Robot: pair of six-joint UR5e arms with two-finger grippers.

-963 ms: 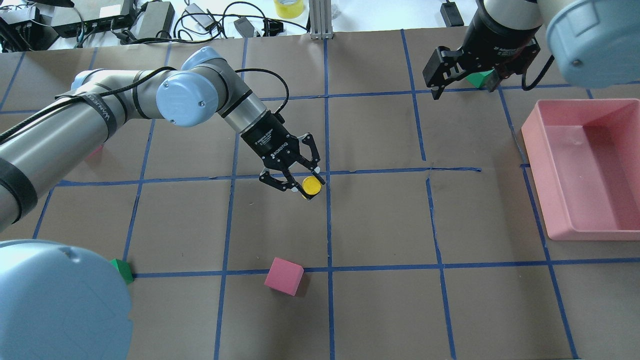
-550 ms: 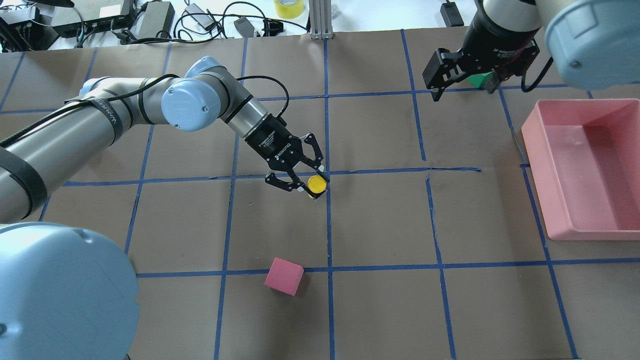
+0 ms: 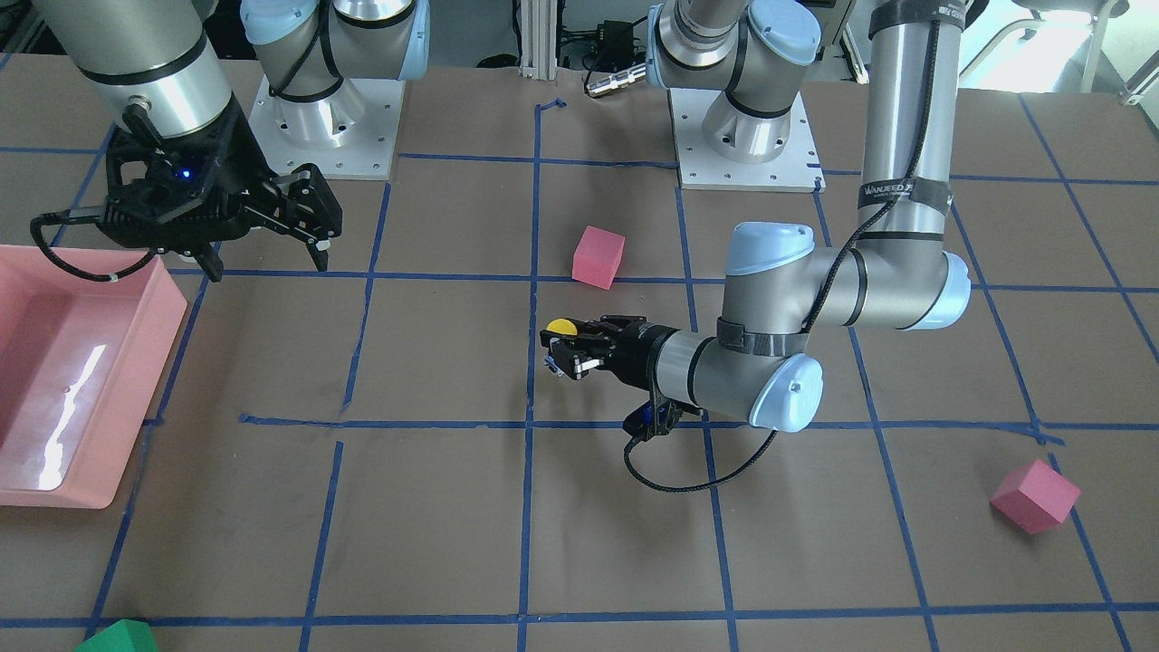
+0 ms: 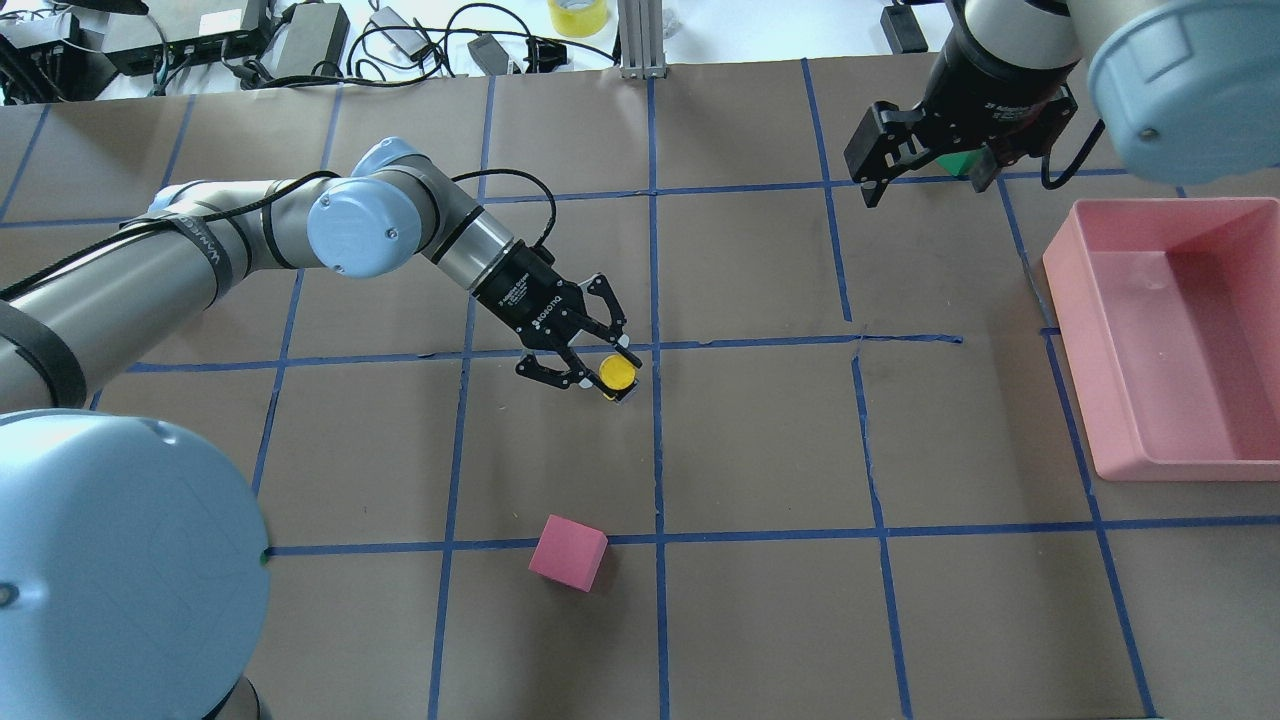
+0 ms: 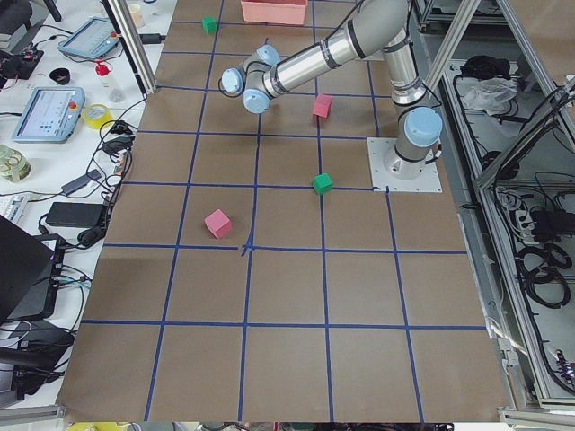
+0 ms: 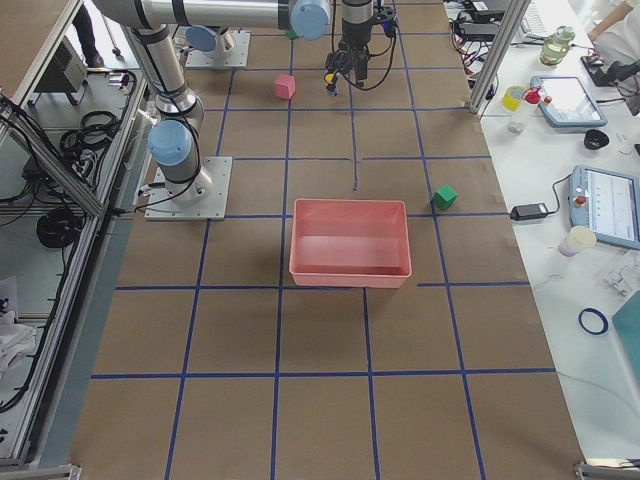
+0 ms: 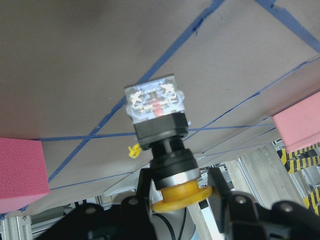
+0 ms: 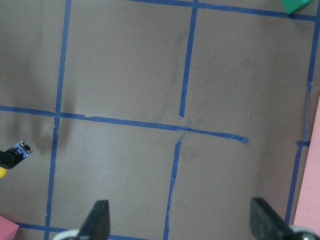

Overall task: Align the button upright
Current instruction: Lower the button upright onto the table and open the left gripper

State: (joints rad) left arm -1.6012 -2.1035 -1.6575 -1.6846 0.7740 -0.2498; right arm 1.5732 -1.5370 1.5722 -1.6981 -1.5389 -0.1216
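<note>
Two fingers (image 7: pixel 219 187) of the left gripper (image 4: pixel 603 372) are clamped on the button (image 4: pixel 619 371), one on each side, right at the yellow cap and the collar under it. The wrist view shows it plainly: cap low in the frame between the black fingers, grey-white base block pointing up the frame toward the brown paper (image 7: pixel 75 60). From overhead the cap reads as a full yellow circle facing the camera, so it's cap on top, base down, close to upright. Whether the base touches the paper I cannot tell. The button sits a little left of the middle of the overhead frame, just below the horizontal blue tape line (image 4: pixel 750 342) and just left of the long vertical one. The left arm (image 4: pixel 150 270) comes in from the left edge, its last stretch lying low and nearly level in the front-facing view.

Moving out: a pink cube (image 4: pixel 567 552) lies lower in the overhead frame, well apart from the button. In the upper right, the right gripper (image 4: pixel 925 178) hangs with its fingers spread wide, holding nothing; its own camera sees only paper and tape between the two tips. A green cube (image 4: pixel 962 160) peeks out behind it. The tray (image 4: pixel 1090 350), pink, is at the right edge, below that gripper. A second pink cube (image 3: pixel 1035 495) lies at the lower right of the front-facing view.
</note>
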